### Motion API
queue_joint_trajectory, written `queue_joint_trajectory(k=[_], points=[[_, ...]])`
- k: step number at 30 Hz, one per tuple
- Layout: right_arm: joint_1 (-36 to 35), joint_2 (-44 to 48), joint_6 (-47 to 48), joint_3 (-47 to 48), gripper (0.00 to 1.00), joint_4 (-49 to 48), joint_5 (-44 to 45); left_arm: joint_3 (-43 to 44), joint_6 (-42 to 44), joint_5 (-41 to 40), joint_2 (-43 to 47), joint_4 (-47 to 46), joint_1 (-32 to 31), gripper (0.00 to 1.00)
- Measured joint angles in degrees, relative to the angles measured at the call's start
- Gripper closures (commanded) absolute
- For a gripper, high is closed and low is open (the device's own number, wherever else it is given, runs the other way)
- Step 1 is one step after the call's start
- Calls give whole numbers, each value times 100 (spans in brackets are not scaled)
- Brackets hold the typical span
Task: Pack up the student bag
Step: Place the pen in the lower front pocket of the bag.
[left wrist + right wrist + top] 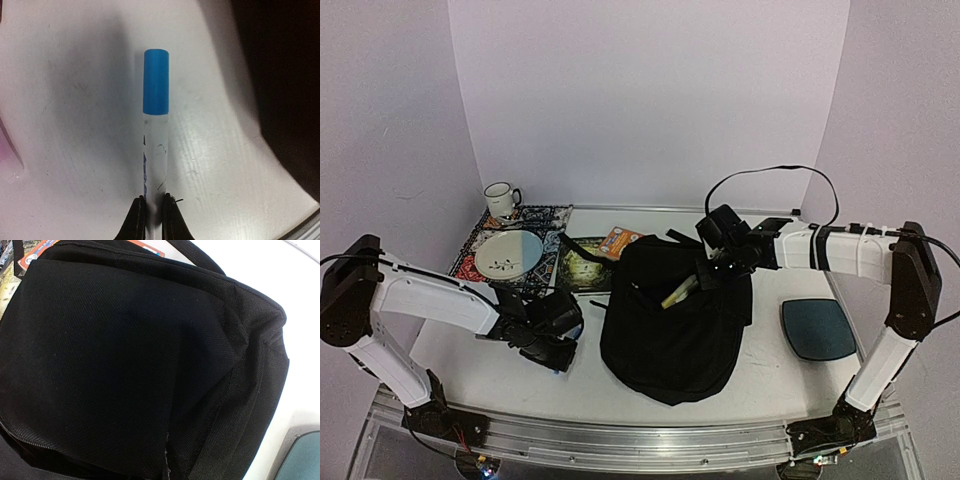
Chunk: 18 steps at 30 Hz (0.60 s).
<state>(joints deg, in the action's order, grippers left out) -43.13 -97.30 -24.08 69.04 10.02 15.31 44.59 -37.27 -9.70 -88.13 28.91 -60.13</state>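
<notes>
The student bag (670, 325) is a big black backpack lying mid-table, its mouth open at the top with a pale yellow pen (678, 292) inside. My right gripper (717, 265) is at the bag's upper rim. In the right wrist view black fabric (125, 355) fills the frame and folds pinch together at the bottom centre, so the jaws look shut on it. My left gripper (153, 217) is low over the table left of the bag (557, 355), shut on a white marker with a blue cap (156, 125).
A dark-teal rounded pad (818, 328) lies right of the bag. At the back left are a patterned mat (475, 250) with a plate (508, 253), a mug (501, 199), a dark book (582, 265) and an orange packet (620, 241).
</notes>
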Motion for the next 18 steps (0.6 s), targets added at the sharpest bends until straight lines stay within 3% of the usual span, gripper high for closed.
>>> queue_joint_trajectory(k=[11, 18], points=[[-5, 0, 0, 0, 100, -2, -13, 1091, 703, 272, 329, -88, -23, 100], [-18, 0, 0, 0, 100, -2, -21, 2159, 1220, 614, -417, -138, -31, 100]])
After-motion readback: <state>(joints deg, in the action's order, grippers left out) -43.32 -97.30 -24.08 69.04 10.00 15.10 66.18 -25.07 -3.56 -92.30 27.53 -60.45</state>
